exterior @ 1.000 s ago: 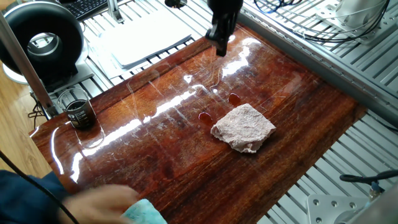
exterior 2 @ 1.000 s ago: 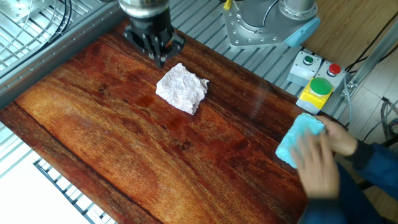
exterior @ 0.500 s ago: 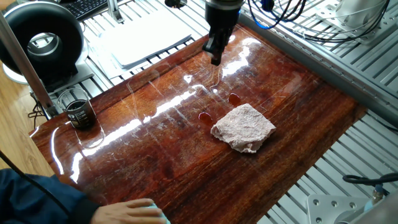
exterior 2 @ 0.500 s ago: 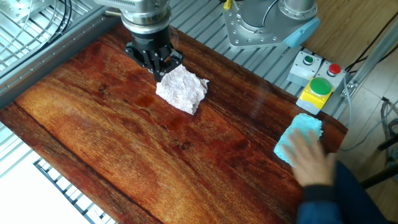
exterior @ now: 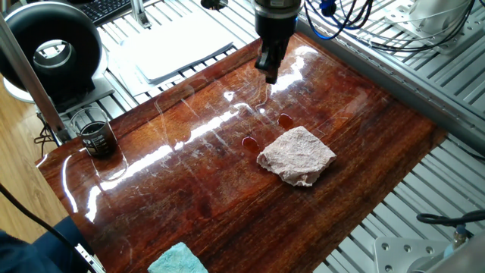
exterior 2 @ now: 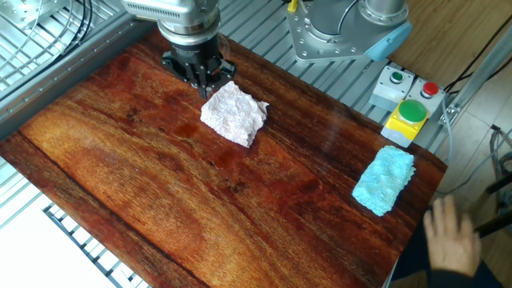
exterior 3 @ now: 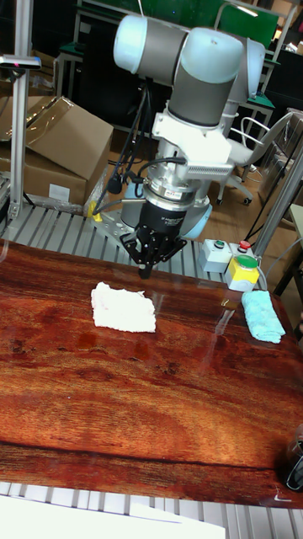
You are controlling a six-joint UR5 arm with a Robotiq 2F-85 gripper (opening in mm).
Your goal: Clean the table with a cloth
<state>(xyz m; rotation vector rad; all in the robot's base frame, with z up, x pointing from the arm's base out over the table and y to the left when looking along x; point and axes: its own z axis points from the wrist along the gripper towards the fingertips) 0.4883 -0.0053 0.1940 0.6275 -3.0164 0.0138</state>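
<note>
The cloth [exterior: 297, 155], a pale pinkish nubbly rag, lies crumpled near the middle of the glossy reddish-brown table [exterior: 189, 189]. It also shows in the other fixed view as the cloth [exterior 2: 234, 114] and in the tall view as the cloth [exterior 3: 124, 306]. My gripper [exterior: 269, 74] hangs above the table a little beyond the cloth's far edge, apart from it. Its fingers are drawn together to a point with nothing between them, as seen at the gripper [exterior 2: 206, 85] and the gripper [exterior 3: 146, 269]. Two small wet spots [exterior: 248, 142] sit on the wood beside the cloth.
A light-blue cloth [exterior 2: 386, 178] lies near one table end, with a person's hand [exterior 2: 452, 236] just off the edge. A black cup [exterior: 97, 139] stands at a corner. A white board [exterior: 178, 45] lies beyond the table. A button box [exterior 2: 408, 116] sits near the robot base.
The person's hand has let go of the light-blue cloth and drawn back off the table. My gripper has dropped slightly and shifted closer to the pinkish cloth.
</note>
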